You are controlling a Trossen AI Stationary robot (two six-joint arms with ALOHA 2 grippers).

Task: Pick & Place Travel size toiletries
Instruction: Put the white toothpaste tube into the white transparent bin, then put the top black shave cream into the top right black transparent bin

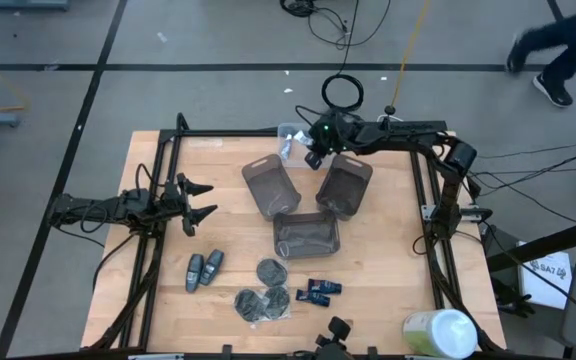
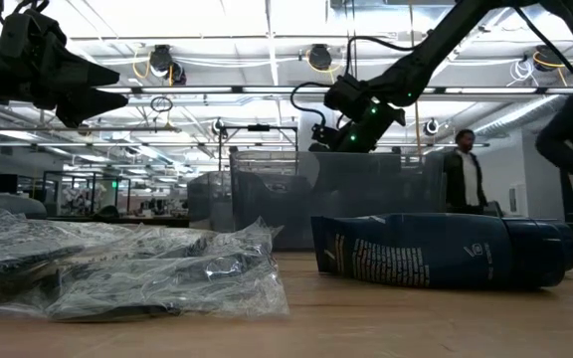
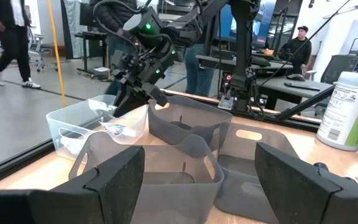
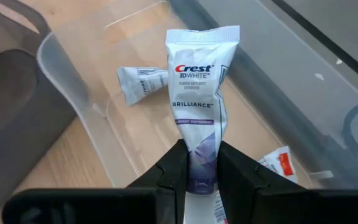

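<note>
My right gripper (image 1: 314,153) hovers over a clear tray (image 1: 286,133) at the table's far edge, shut on a white toothpaste tube (image 4: 199,93). Two more white tubes (image 4: 140,81) (image 4: 278,163) lie in that tray. My left gripper (image 1: 200,200) waits open above the table's left side, touching nothing. Two grey-blue oval sticks (image 1: 203,270), dark round discs in clear wrappers (image 1: 263,298) and dark-blue mini bottles (image 1: 319,290) lie on the near part of the table. My right gripper pinches the tube between its two fingers at the tube's cap end (image 4: 201,163). The fingers lie along the tube, and the flat crimped end (image 4: 202,36) points away from them, down toward the clear tray. I cannot tell whether that end touches the tray.
Three smoky-grey trays (image 1: 270,187) (image 1: 344,185) (image 1: 306,234) stand mid-table between the arms. A big pale-green-and-white container (image 1: 438,333) lies at the near right corner. Bare wood shows on the left and right sides. People stand and walk in the room beyond.
</note>
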